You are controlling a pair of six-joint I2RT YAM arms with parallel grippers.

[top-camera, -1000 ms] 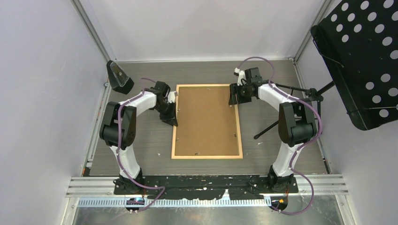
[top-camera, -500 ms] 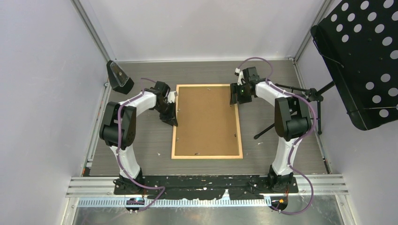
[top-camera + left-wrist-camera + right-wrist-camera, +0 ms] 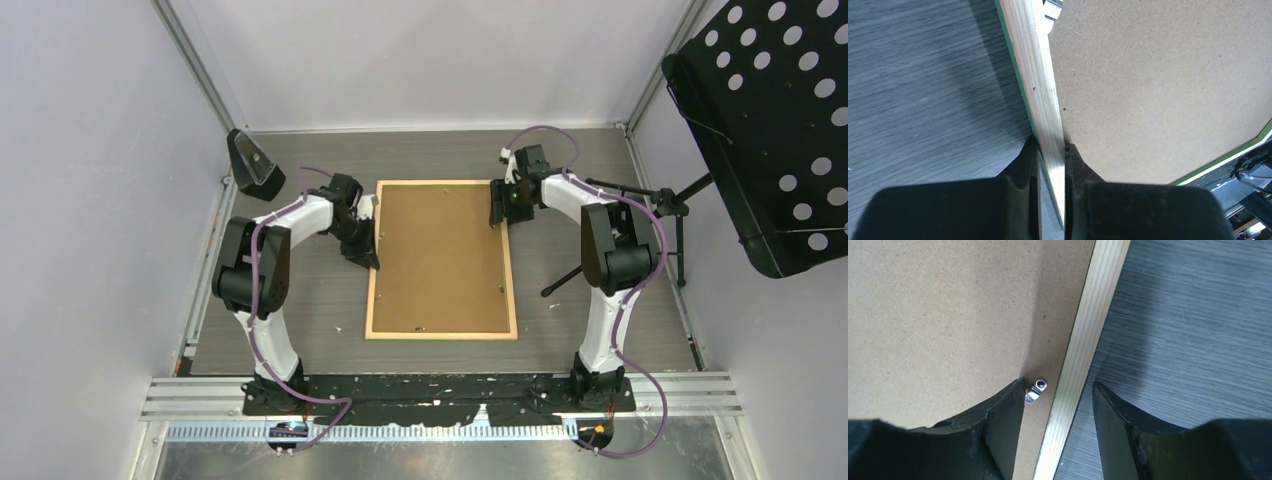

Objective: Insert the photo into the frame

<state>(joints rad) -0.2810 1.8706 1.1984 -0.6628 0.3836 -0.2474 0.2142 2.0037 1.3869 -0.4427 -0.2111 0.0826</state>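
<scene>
You are looking at a large, thin rectangular light-wood picture frame that is lying flat, back side up, in the middle of the dark grey table, its long sides running away from the near edge. A bright green strip is showing along its outer edge. A plain brown hardboard backing sheet is filling the space inside the rails, and a small metal tab is sitting on it just beside the right rail.

The right arm's elbow has been swung inward, nearer the frame. The right gripper has been nudged very slightly at the frame's right rail.
</scene>
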